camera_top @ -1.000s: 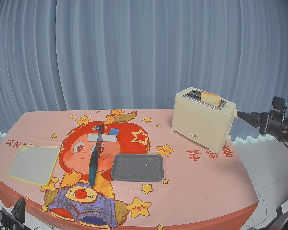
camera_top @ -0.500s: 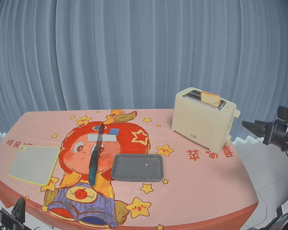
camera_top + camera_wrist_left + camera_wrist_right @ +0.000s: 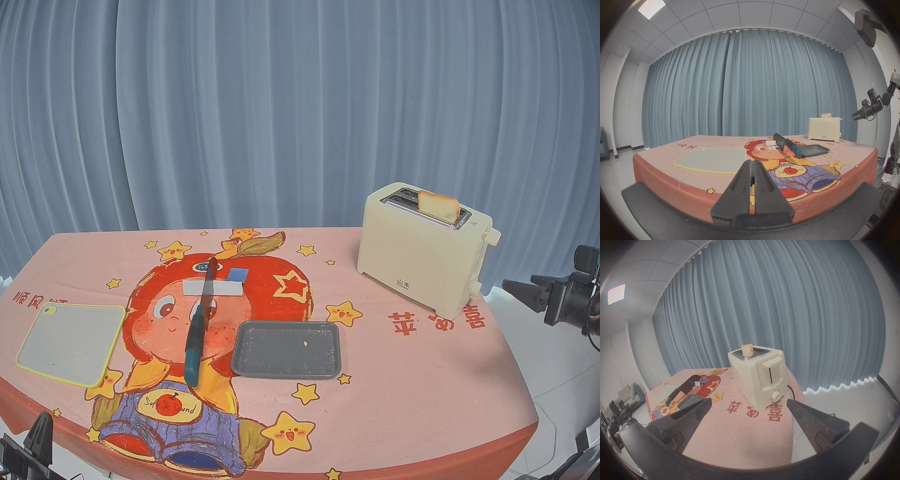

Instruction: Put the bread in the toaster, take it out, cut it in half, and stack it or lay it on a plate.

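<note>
One cream toaster (image 3: 420,250) stands far right on the table (image 3: 406,387), grey plate (image 3: 287,350) mid-table, knife (image 3: 199,325) just left, blade across a white block (image 3: 228,288). Bread (image 3: 439,205) pokes from the toaster top, lower part hidden. Right gripper (image 3: 748,402) spread wide, empty, off the table's right side; left gripper (image 3: 752,164) pressed closed, empty, at the front-left edge.

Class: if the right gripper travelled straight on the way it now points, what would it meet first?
Probably the toaster: its end with the lever and dial lies straight ahead of the open right gripper. Depth is uncertain.
</note>
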Controlling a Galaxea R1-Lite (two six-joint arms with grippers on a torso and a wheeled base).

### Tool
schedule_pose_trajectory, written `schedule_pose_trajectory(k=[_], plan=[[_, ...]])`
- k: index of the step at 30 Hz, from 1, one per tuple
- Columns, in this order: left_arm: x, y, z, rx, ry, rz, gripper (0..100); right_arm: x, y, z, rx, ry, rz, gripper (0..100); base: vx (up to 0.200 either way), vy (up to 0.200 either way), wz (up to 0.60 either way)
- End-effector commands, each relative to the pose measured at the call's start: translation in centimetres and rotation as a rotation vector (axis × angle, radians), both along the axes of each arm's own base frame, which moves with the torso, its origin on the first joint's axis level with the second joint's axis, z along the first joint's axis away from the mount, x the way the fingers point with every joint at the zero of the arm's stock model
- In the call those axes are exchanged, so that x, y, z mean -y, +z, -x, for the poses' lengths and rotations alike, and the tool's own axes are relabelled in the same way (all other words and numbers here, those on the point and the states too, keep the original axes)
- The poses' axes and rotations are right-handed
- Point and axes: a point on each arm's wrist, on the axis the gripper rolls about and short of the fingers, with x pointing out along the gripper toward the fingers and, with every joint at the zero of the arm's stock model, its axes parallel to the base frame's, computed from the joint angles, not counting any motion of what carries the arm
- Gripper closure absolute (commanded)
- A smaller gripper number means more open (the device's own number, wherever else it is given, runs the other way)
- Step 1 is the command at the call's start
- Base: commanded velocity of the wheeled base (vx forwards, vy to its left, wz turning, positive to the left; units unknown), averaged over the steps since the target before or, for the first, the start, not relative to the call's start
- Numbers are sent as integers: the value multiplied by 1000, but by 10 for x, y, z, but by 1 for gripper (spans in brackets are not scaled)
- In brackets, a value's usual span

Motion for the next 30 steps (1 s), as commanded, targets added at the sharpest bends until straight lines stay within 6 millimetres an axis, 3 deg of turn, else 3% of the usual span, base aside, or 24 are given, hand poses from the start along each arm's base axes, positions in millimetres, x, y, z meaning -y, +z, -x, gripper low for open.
schedule_pose_trajectory(k=[1, 9, 10, 23, 30], plan=[[0, -5, 0, 0, 0, 0, 100, 0, -12, -2, -50, 0, 6, 0, 0, 0, 0], [0, -5, 0, -2, 0, 0, 100, 7, -18, -9, -86, -44, 9, 0, 0, 0, 0], [0, -5, 0, 0, 0, 0, 100, 7, -19, -9, -92, -43, 10, 100, 0, 0, 0], [0, -5, 0, 0, 0, 0, 100, 6, -44, -21, -210, -47, 16, 100, 0, 0, 0], [0, -5, 0, -2, 0, 0, 100, 9, -58, -44, -254, -71, 9, 100, 0, 0, 0]])
